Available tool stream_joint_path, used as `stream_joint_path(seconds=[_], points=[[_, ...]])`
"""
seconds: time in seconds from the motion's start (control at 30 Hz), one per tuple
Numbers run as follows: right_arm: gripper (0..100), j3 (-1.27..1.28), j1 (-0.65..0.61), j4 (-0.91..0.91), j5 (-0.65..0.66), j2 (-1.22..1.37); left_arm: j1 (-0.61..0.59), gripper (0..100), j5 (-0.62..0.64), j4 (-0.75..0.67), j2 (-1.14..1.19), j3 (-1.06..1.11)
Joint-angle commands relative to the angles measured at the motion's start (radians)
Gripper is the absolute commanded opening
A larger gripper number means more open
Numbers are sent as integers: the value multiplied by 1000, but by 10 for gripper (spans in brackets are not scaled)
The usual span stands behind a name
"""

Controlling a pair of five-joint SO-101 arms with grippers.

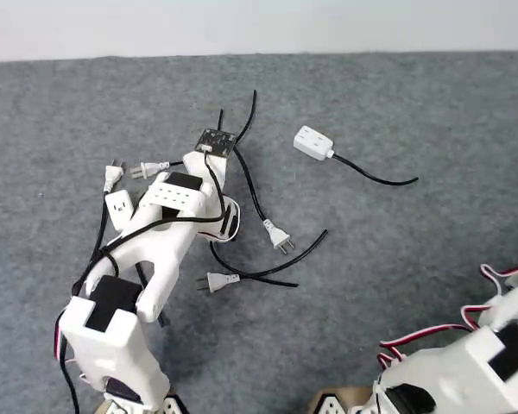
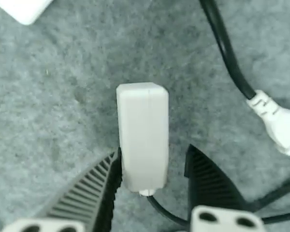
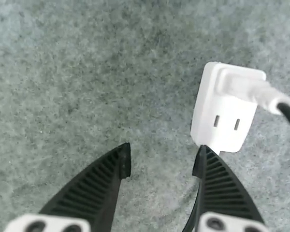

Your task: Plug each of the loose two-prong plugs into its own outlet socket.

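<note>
Centre your spread left hand (image 2: 153,153) over the outlet socket (image 2: 142,121), then close squarely on its sides.

Four loose white two-prong plugs on black cords lie flat on the grey surface (image 1: 432,259). The far-left plug (image 1: 112,176) and the second plug (image 1: 148,170) lie near each other, the second with its prongs towards the first. The middle plug (image 1: 278,236) lies at the centre, its prongs aimed at the near right. The nearest plug (image 1: 216,281) has its prongs pointing left, and its cord crosses other cords. None is plugged in. A white lone socket (image 1: 312,143) lies well apart at the far right, its cord trailing right. The left socket (image 1: 119,205) lies just beside the far-left plug. A third socket (image 2: 142,130), a plain white block, lies lengthwise between the spread fingers of the left hand (image 2: 153,152).
</note>
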Motion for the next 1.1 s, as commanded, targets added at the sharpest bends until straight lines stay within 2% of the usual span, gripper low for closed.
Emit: stream_joint_path(seconds=[0.0, 0.2, 0.37, 0.5, 0.53, 0.67, 0.87, 1.07], points=[[204, -9, -30, -18, 31, -61, 3, 210, 14, 41, -77, -53], [204, -6, -24, -16, 32, -61, -6, 211, 14, 140, -285, -45], [204, -6, -24, -16, 34, -61, -118, 202, 29, 124, -339, -21], [204, -6, -24, -16, 34, -61, -170, 60, 98, 23, -218, 19], [204, -6, -25, -16, 34, -61, -167, 13, 97, 5, -178, 19], [204, -5, -25, -18, 32, -59, -115, 13, 97, -77, -43, 13], [204, 3, -22, -31, 32, -58, -71, 12, 97, -32, -25, -54], [204, 112, -24, -176, 32, -48, -25, 12, 97, -38, -25, -53]])
